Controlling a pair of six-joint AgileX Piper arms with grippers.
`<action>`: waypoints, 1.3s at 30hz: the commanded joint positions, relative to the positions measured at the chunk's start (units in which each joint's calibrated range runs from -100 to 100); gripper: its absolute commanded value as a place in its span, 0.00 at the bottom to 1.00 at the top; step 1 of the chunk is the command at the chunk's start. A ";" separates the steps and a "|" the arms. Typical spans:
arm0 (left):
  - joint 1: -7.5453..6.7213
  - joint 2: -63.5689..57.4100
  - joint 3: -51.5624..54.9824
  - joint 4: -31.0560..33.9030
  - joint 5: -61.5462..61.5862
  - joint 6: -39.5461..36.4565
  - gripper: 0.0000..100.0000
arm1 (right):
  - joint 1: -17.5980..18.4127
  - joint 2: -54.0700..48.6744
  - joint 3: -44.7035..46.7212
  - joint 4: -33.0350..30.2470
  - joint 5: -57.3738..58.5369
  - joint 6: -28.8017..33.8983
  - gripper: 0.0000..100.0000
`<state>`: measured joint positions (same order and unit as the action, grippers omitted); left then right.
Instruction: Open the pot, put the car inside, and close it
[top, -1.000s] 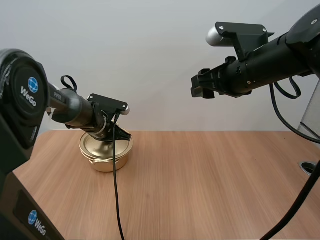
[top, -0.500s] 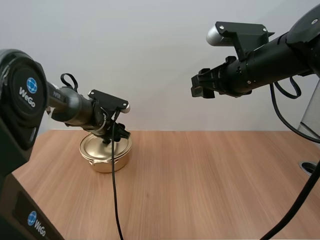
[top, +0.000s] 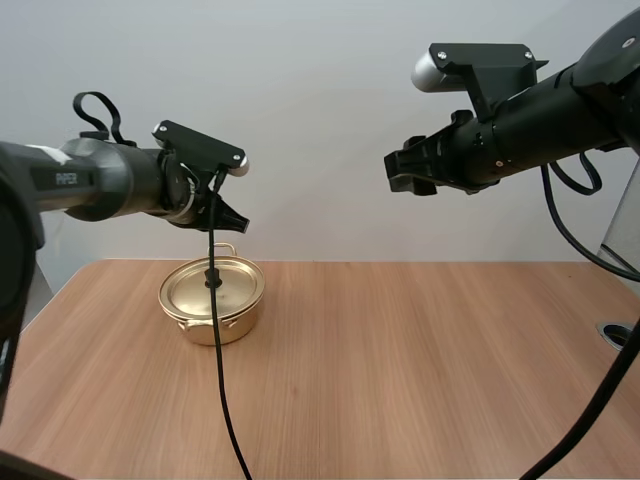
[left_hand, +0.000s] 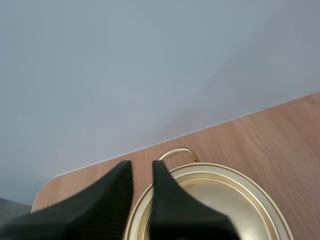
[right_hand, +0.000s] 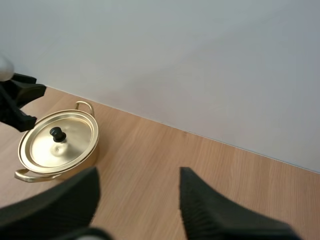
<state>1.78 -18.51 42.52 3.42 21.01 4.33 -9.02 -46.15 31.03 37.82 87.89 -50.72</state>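
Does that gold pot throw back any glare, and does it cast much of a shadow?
High view: soft, even light; the pot casts only a faint shadow on the table. Right wrist view: the lid has a gentle sheen and no hard glare. Left wrist view: the lid's middle looks washed pale.

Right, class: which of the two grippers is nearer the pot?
The left gripper: it hangs just above the pot. The right gripper is higher up and far off to the pot's right.
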 joint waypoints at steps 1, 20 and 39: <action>0.66 -4.08 -0.03 -0.10 1.60 -3.70 0.00 | -0.02 0.08 0.16 -0.04 -1.99 4.69 0.00; 2.07 -36.69 -0.03 -0.10 6.12 -10.61 0.00 | -0.02 -0.06 15.99 -7.31 -24.82 6.12 0.00; -1.76 -66.18 41.97 0.24 -19.79 -17.66 0.00 | 4.37 -8.06 56.31 -0.41 -77.96 1.08 0.00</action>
<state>0.05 -80.72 66.12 3.58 9.00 -13.04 -6.79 -51.12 77.53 37.47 22.17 -49.66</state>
